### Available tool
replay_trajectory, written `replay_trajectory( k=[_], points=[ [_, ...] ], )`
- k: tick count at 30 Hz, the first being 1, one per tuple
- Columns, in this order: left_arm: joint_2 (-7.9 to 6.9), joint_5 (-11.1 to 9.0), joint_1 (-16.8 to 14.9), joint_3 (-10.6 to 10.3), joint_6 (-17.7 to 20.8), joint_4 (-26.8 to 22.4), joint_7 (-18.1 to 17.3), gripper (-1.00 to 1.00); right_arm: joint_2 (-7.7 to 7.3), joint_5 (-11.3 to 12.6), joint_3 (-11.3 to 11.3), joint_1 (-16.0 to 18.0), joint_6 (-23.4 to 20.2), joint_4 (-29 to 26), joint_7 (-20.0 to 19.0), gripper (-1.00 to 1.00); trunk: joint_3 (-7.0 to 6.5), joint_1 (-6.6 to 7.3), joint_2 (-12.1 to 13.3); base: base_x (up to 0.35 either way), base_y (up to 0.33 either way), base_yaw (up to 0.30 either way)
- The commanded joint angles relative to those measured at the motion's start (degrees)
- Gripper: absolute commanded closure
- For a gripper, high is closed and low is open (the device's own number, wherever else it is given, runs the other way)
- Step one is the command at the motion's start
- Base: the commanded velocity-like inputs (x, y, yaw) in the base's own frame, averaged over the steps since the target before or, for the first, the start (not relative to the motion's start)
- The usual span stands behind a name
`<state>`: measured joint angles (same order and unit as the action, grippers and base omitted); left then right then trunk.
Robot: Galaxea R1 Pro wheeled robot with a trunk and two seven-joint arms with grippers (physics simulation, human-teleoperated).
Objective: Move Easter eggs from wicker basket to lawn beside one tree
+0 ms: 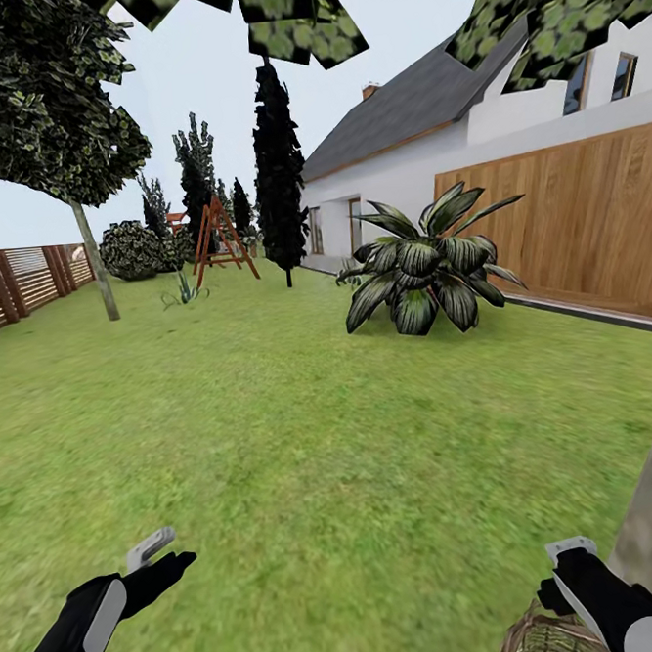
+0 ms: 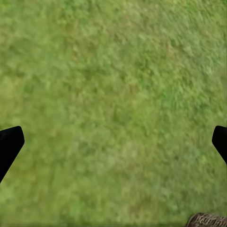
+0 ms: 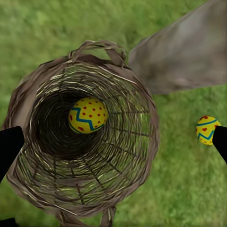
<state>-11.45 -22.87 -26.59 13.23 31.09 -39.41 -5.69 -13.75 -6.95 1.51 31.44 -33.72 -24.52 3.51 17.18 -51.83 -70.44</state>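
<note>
Green lawn [image 1: 306, 445] is spread wide under a pale sky, with a slatted fence [image 1: 19, 282] at the far left, a spiky shrub [image 1: 425, 274] toward the middle and the white house [image 1: 401, 163] behind it; at the left the left gripper [image 1: 153, 560] is held empty over bare grass, fingers [image 2: 9, 146] set well apart, and at the right the right gripper [image 1: 570, 567] is poised directly above the wicker basket [image 3: 142, 156], its black fingertips also spread and nothing clamped between them. One Easter egg [image 3: 88, 115] is seen lying deep at the bottom of the basket, and no other can be made out inside. A second egg [image 3: 207, 129] is already resting on the grass just beside the grey-brown tree trunk [image 3: 189, 56], with the basket close by. Each egg is judged light, rigid, smooth and prone to rolling, so a grip across the widest middle looks safest, reached straight down the woven well
</note>
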Motion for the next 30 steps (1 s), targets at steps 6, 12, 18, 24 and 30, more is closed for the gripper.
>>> replay_trajectory(
  k=[6,12,18,24,30],
  points=[
    [-0.01,-0.12,-0.04,0.21,0.37,-0.05,-0.23,-1.0,-0.01,-0.44,0.16,0.03,-0.3,-0.09,-0.08,-1.0,1.16,-1.33,-2.47,0.0,0.0,0.0],
    [-0.08,-0.16,-0.04,0.32,0.37,-0.05,-0.23,-1.0,0.03,-0.44,0.2,0.03,-0.29,-0.09,-0.08,-1.0,2.23,-2.64,-4.87,0.0,0.0,0.0],
    [-0.01,-0.16,-0.04,0.22,0.37,-0.05,-0.2,-1.0,-0.03,-0.44,0.16,0.03,-0.29,-0.09,-0.08,-1.0,3.31,-3.96,-7.28,0.0,0.0,0.0],
    [-0.03,-0.23,-0.04,0.56,0.29,-0.05,-0.2,-1.0,-0.05,-0.42,0.16,0.03,-0.29,-0.09,-0.08,-1.0,4.39,-5.28,-9.69,0.0,0.0,0.0],
    [-0.03,-0.25,-0.04,0.65,0.28,-0.05,-0.21,-1.0,-0.05,-0.39,0.16,0.03,-0.29,-0.09,-0.08,-1.0,5.47,-6.6,-12.09,0.0,0.0,0.0]
  ],
)
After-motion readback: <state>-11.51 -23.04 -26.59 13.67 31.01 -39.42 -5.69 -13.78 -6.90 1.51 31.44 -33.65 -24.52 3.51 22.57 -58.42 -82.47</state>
